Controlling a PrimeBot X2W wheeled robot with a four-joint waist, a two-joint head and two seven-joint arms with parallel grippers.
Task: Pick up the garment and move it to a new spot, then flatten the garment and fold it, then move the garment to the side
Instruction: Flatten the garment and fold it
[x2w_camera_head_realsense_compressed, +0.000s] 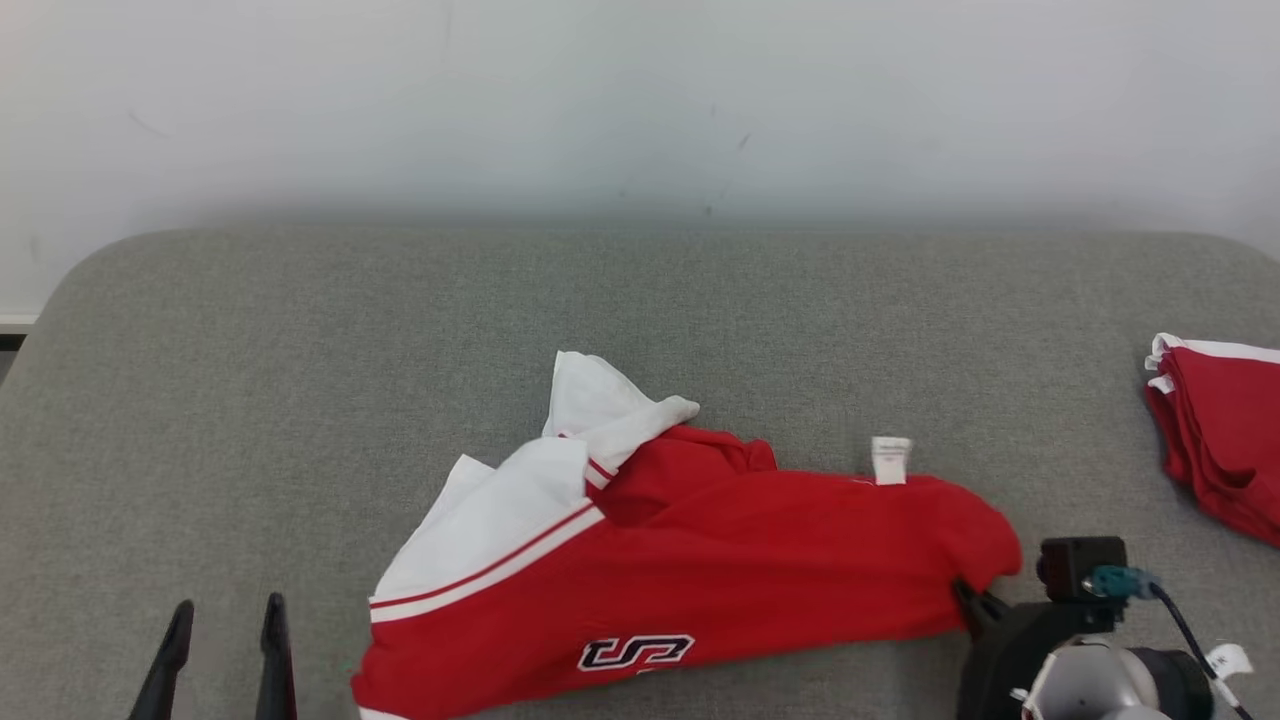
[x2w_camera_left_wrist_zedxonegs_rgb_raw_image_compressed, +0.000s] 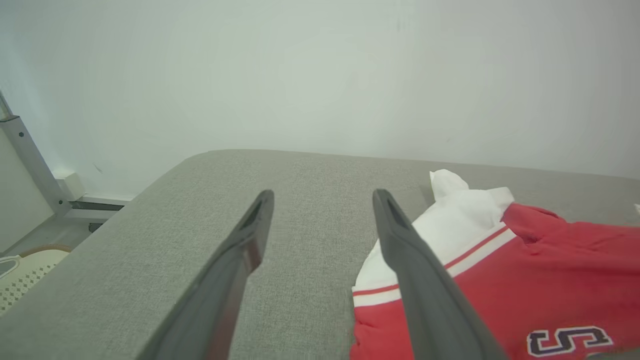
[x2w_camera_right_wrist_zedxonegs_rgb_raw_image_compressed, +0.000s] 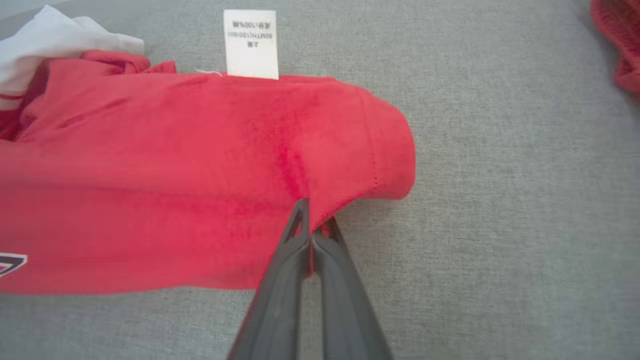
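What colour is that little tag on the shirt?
White tag with dark print, clearest in the right wrist view.

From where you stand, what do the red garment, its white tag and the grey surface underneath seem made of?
Red garment: probably soft cotton knit, matte, faintly fuzzy, stitched hem visible.
White tag: likely thin woven or satin label, smooth, printed.
Grey surface: seemingly padded woven upholstery, matte, speckled weave, rounded corners.

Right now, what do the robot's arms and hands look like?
The left gripper and right gripper each have two long, dark, pointed fingers. The right wrist is black and pale grey, with a teal plug, black cable and white tag.
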